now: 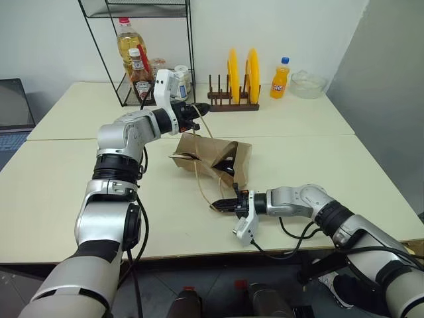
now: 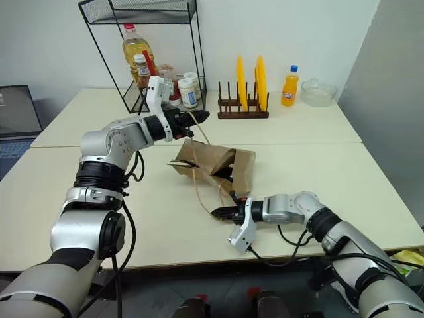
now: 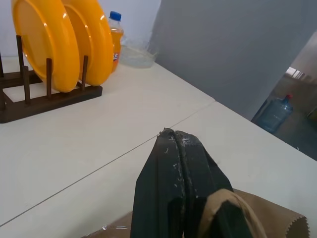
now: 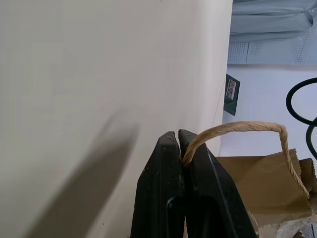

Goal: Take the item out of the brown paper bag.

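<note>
— From the head, what do you see of the creased brown paper bag with cord handles (image 1: pixel 212 159)?

— It lies tipped on its side in the middle of the cream table (image 1: pixel 318 119), long axis running across the table, mouth facing up and toward the robot. Something dark shows at the bag (image 1: pixel 227 163); I can't tell if it's the cola bottle.

— And the arms?

— The left gripper (image 1: pixel 197 110) sits above the bag, fingers pressed together on one tan cord handle (image 1: pixel 204 124). The right gripper (image 1: pixel 224 206) is low by the near edge, clamped on the other handle (image 1: pixel 202 184).

— The left wrist view?

— Black fingers (image 3: pixel 171 183) shut, cord looped beside them; beyond stand yellow plates in a dark wooden rack (image 3: pixel 49 94) and an orange soda bottle with a blue cap (image 3: pixel 116 34).

— The right wrist?

— Fingers (image 4: pixel 190 188) tight together, pinching the twisted cord (image 4: pixel 237 129) that arcs to the bag's edge.
</note>
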Tool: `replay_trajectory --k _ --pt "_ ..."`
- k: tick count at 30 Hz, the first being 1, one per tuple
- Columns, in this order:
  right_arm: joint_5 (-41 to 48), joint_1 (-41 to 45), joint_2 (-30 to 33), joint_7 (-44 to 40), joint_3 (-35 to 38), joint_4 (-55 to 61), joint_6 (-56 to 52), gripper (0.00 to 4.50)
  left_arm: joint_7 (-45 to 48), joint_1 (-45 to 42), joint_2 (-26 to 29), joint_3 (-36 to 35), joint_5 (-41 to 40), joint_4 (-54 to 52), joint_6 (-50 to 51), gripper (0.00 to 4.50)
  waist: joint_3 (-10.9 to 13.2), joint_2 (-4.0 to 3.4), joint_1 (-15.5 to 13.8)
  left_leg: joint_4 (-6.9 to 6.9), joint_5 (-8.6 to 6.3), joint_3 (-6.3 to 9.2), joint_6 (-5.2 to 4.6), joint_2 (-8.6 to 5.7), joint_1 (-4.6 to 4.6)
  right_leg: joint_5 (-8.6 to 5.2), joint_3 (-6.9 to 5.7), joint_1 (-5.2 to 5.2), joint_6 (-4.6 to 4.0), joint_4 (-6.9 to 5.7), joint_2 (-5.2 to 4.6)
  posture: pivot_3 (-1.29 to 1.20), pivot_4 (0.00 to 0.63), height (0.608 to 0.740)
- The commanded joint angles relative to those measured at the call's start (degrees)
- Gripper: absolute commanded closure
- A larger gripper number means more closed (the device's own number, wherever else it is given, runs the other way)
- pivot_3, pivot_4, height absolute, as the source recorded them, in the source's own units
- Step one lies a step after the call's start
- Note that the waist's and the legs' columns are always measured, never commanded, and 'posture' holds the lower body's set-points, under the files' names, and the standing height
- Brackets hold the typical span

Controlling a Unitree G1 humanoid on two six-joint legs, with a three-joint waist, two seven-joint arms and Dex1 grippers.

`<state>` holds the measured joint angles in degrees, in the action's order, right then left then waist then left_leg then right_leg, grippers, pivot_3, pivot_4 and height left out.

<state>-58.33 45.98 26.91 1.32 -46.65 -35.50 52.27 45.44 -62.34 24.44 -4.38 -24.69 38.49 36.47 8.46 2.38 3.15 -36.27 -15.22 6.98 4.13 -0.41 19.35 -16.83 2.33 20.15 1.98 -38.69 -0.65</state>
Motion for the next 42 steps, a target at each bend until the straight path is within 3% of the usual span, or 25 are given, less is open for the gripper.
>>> replay_trajectory --k 1,5,42 --pt "-12.00 -5.73 4.03 -4.75 -10.56 -10.35 -3.88 4.48 -0.46 -4.60 0.58 -2.94 -0.26 -2.22 -3.45 4.50 -0.07 0.05 -0.06 0.07 0.00 0.00 0.00 0.00 -0.06 0.00 0.00 -0.03 0.00 0.04 -0.01 0.00 0.150 0.740" --pt "-12.68 -5.90 4.09 -4.79 -10.69 -10.62 -3.99 4.48 -0.35 -5.21 0.45 -2.88 -0.11 -1.77 -3.79 4.50 -0.12 0.06 -0.21 0.28 0.00 0.02 0.00 -0.02 -0.46 -0.14 -0.03 -0.17 -0.19 0.25 -0.07 0.00 0.150 0.740" --pt "-14.31 -7.04 6.65 -8.27 -12.69 -10.78 -2.55 4.48 -0.62 -10.59 -0.66 -3.82 1.59 6.63 -9.03 4.50 -0.10 -0.04 -1.46 0.51 -0.01 0.75 -0.02 -0.24 -0.40 -0.18 -0.22 -0.53 -0.21 1.03 -0.39 0.00 0.150 0.740"
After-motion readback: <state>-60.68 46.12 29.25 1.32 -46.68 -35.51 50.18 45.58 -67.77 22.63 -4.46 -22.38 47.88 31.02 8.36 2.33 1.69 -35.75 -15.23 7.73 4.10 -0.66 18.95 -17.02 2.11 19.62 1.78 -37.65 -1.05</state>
